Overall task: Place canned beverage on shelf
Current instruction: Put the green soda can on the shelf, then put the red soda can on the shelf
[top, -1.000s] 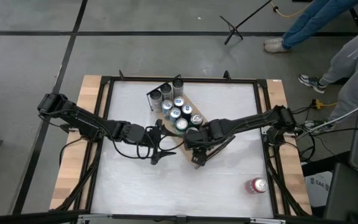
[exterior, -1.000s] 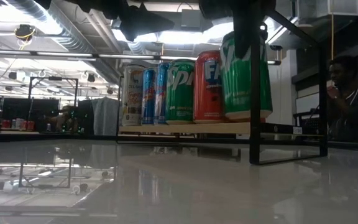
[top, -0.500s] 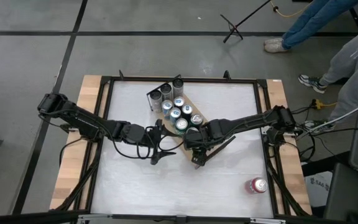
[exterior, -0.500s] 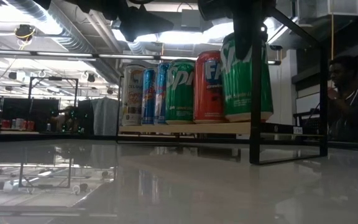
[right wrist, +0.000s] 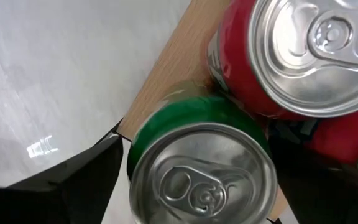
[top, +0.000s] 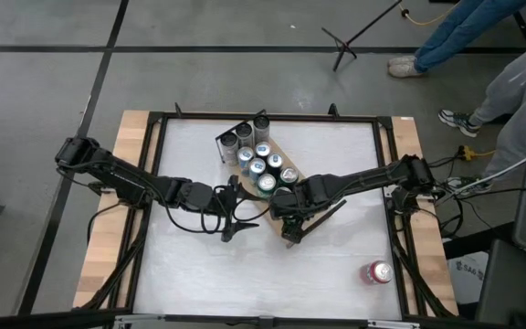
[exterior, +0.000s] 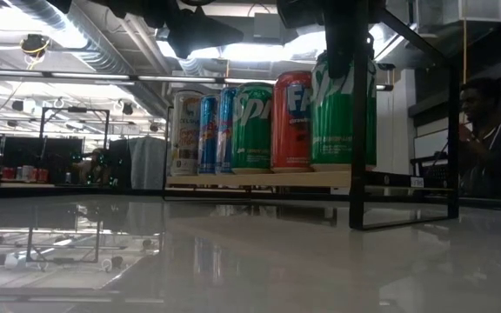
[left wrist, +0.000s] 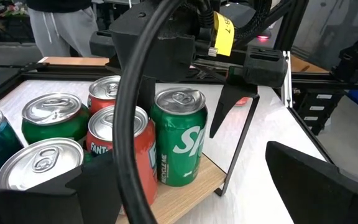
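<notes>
Green can (left wrist: 178, 144) — the canned beverage in play — stands upright on the near end of the shelf (left wrist: 194, 180), at the board's corner next to the thin black rail. Its base sits flat on the light wood in the low view (exterior: 342, 109), touching or just beside a red can (exterior: 291, 120) in the row. From above, the shelf (top: 279, 151) runs diagonally from about 11 o'clock to 5 o'clock near the table's centre, and the green can is at its 5 o'clock end, mostly hidden under the right arm.

Right gripper (top: 288, 222) hangs directly over that can; in the right wrist view the silver lid (right wrist: 201, 171) fills the space between the two dark fingers (right wrist: 73, 180), which stand clear on either side — parted, not pinching it.

Left gripper (top: 238, 219) waits at about 9 o'clock from the shelf end, fingers spread wide and holding nothing.

One more red can (top: 379, 271) stands alone on the white table (top: 199, 274), well apart, toward 5 o'clock.
</notes>
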You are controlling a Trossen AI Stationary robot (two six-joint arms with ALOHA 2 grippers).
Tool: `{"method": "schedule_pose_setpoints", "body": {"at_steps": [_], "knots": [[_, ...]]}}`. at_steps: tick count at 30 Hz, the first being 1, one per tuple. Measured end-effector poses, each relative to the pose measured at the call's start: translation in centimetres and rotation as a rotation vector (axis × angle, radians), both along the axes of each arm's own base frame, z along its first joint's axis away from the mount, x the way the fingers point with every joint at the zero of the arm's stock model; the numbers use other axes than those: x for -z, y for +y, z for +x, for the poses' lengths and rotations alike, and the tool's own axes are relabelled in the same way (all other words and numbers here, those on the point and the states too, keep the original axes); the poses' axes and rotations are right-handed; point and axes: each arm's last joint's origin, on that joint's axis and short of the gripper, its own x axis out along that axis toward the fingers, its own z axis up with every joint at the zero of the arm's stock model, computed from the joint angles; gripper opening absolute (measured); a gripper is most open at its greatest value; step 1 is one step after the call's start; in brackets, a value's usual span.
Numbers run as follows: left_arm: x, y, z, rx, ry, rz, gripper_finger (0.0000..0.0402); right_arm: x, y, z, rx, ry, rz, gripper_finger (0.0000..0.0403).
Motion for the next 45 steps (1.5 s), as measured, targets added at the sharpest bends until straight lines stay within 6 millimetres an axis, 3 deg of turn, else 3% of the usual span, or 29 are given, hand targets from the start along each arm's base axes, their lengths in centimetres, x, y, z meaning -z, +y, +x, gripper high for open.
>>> {"method": "schedule_pose_setpoints", "body": {"at_steps": [7,16,25,31,39,45], "knots": [[0.0,0.0,0.0,0.0,0.0,0.0,0.0354,-1.1,-0.1,-0.7,-0.005,-0.023,0.008,0.039],[0.0,0.0,0.0,0.0,0.0,0.0,0.0354,-4.6,0.1,-3.5,-0.026,-0.095,-0.001,0.039],[-0.8,0.0,0.1,0.005,-0.069,0.005,0.0354,-7.3,3.7,-9.0,-0.125,-0.056,-0.103,0.039],[-1.9,0.2,-0.5,0.007,-0.112,0.016,0.0354,-8.2,6.6,-12.6,-0.025,-0.033,-0.07,0.039],[-2.0,0.2,-0.6,0.008,-0.115,0.023,0.0354,-7.7,11.0,-16.8,0.192,-0.003,-0.031,0.039],[-2.0,0.2,-0.6,0.008,-0.114,0.023,0.0354,-5.2,12.9,-19.5,0.425,0.065,-0.051,0.039]]}}
